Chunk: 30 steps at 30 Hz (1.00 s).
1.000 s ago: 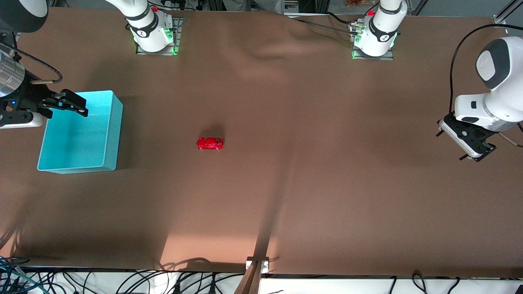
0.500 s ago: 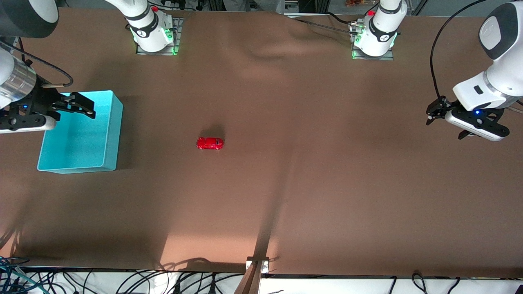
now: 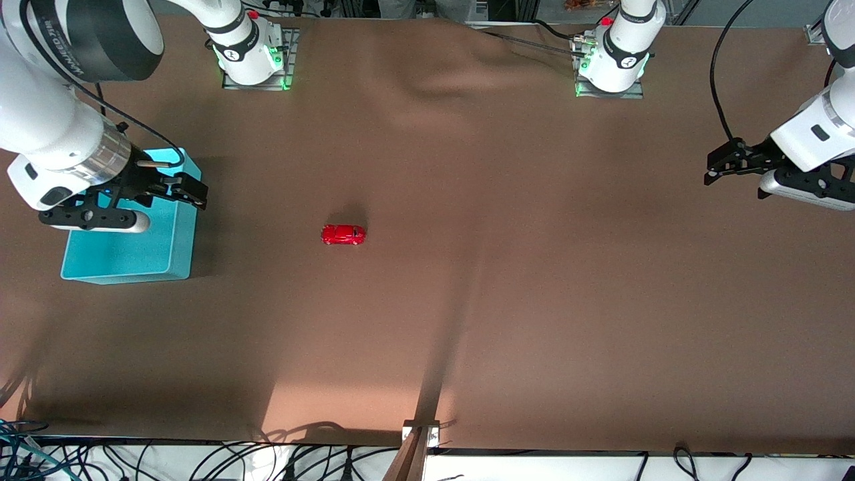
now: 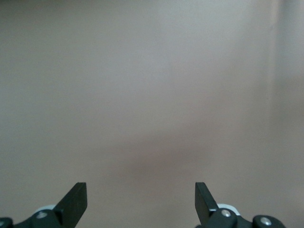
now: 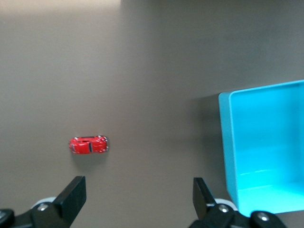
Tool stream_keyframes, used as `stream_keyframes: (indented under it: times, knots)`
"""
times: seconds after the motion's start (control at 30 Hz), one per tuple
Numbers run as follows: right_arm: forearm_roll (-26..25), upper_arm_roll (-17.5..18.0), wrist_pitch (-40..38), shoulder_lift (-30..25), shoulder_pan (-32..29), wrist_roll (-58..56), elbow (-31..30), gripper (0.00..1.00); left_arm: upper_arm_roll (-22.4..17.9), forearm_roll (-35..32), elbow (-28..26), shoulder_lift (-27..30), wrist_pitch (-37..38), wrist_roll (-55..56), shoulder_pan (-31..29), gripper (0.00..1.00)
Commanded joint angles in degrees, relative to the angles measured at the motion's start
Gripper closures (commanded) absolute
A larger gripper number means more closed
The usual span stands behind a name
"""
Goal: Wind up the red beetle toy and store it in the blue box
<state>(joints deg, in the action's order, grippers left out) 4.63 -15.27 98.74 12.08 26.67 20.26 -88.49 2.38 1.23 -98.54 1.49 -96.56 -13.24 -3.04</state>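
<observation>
Both grippers hang wide and empty, right gripper (image 3: 190,190) over the blue box (image 3: 174,264), left gripper (image 3: 725,164) over bare table (image 3: 534,300), and I reckon the tiny, light, slippery red beetle toy (image 3: 343,234) mid-table wants pinching across its flanks.

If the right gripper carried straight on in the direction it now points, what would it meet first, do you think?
Probably the bare table. The open right gripper, over the blue box's rim, looks down past it in its wrist view; the red beetle toy lies a little off the centre line, so depth leaves this uncertain.
</observation>
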Motion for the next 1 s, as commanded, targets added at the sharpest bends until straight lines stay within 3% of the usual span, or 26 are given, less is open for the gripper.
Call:
stream_keyframes:
  times: [0.0, 0.67, 0.97]
  knots:
    - [1.52, -0.20, 2.15, 2.51, 1.97, 6.36, 0.51, 0.00, -0.27, -1.75, 4.76, -1.92, 3.39, 2.25, 1.81, 0.00]
    - [9.78, 0.15, 10.41, 12.96, 6.90, 36.86, 0.08, 0.00, -0.27, -1.05, 7.84, -3.77, 5.68, 2.52, 1.90, 0.00]
    - [10.14, 0.06, 12.87, 16.31, 10.50, 45.57, -2.82, 0.00, -0.18, -0.79, 8.36, -3.42, 7.08, 2.60, 1.81, 0.00]
